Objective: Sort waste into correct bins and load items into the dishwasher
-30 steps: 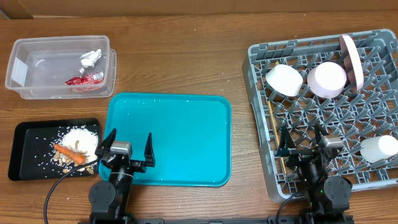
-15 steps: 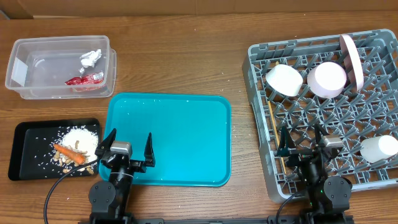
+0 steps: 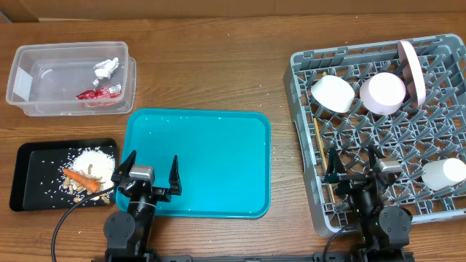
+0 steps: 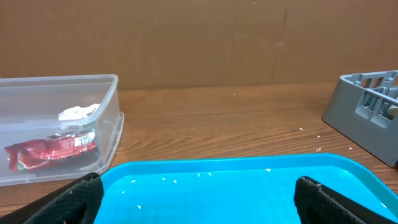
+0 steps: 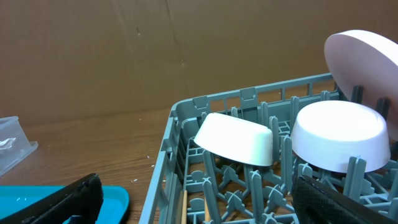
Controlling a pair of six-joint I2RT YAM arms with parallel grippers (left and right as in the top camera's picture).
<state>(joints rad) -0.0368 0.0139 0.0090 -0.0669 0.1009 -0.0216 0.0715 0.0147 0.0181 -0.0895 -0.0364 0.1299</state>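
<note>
While left pincer (image 3: 153, 164) and right pincer (image 3: 352, 161) gape empty, the teal tray (image 3: 204, 156) lies between black tray (image 3: 33, 164) and rack (image 3: 300, 127).

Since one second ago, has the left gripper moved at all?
No. The left gripper stays over the near left corner of the teal tray, its jaws open just as before.
</note>
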